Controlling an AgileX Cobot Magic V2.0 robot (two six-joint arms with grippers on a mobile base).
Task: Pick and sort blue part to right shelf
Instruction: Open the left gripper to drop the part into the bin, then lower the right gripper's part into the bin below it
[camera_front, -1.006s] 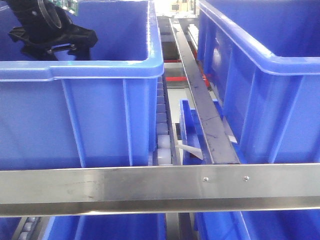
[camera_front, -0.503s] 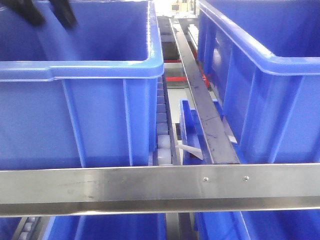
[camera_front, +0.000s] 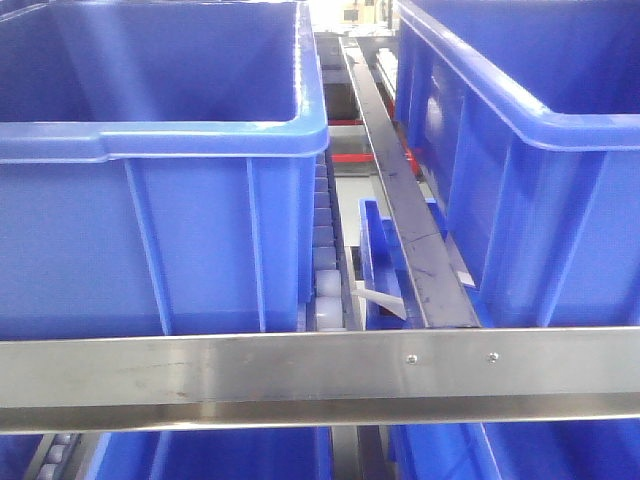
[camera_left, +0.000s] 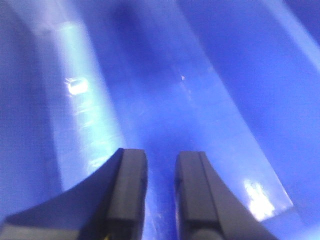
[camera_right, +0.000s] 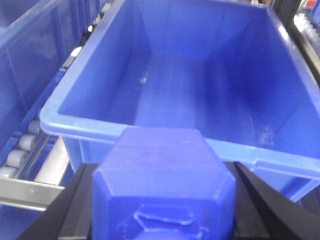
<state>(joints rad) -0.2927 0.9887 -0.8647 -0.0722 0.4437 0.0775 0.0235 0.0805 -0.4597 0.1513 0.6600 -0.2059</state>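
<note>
In the right wrist view the blue part (camera_right: 162, 185), a solid blue block with sloped shoulders, fills the lower middle. My right gripper (camera_right: 165, 172) is shut on it, one black finger on each side. It hangs just in front of a large deep blue bin (camera_right: 75, 131) of the right shelf, whose inside shows nothing. My left gripper (camera_left: 161, 165) is open with a narrow gap and nothing between its dark fingers (camera_left: 131, 185), close over a blue bin's inner wall. Neither gripper shows in the front view.
The shelf's steel front bar (camera_front: 300, 365) crosses the front view. Behind it stand a left blue bin (camera_front: 150, 140) and a right blue bin (camera_front: 500, 120), with white rollers (camera_front: 328, 290) and a dark rail (camera_front: 410, 220) between. White rollers (camera_right: 22, 150) run left of the bin.
The black gripper that stood in the top-left bin of the front view has lifted up and left the picture. The bins have not moved.
</note>
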